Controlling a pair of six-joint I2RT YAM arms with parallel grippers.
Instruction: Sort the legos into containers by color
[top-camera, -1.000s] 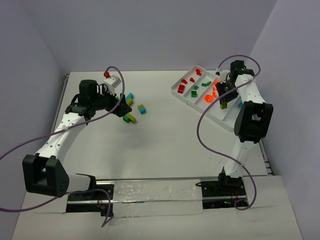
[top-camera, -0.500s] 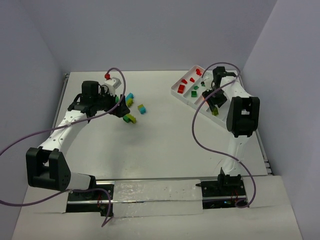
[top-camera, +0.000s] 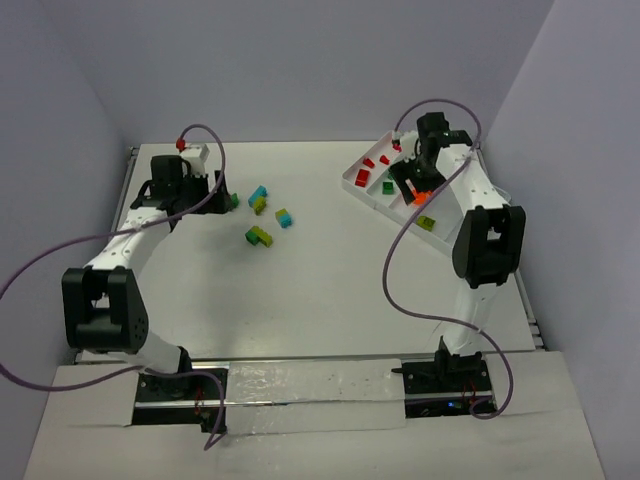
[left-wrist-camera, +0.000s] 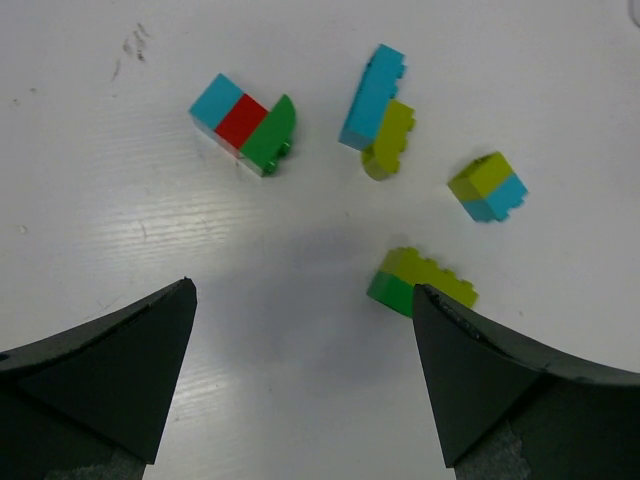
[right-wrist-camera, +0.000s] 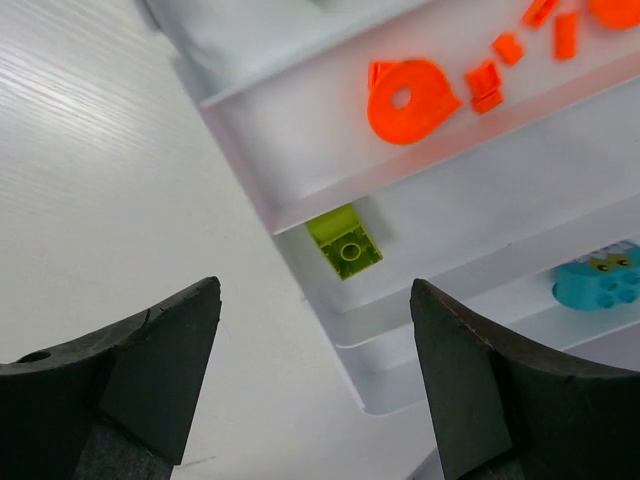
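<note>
The right claw (right-wrist-camera: 315, 320) hangs released, jaws wide and nothing between them, over the counter-side edge of the white tray (right-wrist-camera: 255, 165). Just below it a yellow-green brick (right-wrist-camera: 345, 243) lies alone in its compartment, between the compartment holding the orange pieces (right-wrist-camera: 412, 98) and the one with a cyan brick (right-wrist-camera: 598, 280). The left claw (left-wrist-camera: 302, 300) is likewise spread and empty above the counter (left-wrist-camera: 110, 220). 4 loose clusters wait there: a cyan-red-green stack (left-wrist-camera: 245, 125), a cyan bar (left-wrist-camera: 372, 92) touching a yellow-green piece (left-wrist-camera: 390, 140), a yellow-green-and-cyan pair (left-wrist-camera: 488, 187), and a yellow-green-on-green pair (left-wrist-camera: 420, 282). I judge the sort well begun but unfinished: red pieces (top-camera: 385, 159) and green pieces (top-camera: 389, 185) also have compartments (seen only from the top view), while the mixed stacks would likely need pulling apart first. Against 1 second ago, the right arm has swung from the tray's near-right end toward its far end and its claw has widened. The left arm has drawn back leftward off the loose bricks, which lie where they did.
</note>
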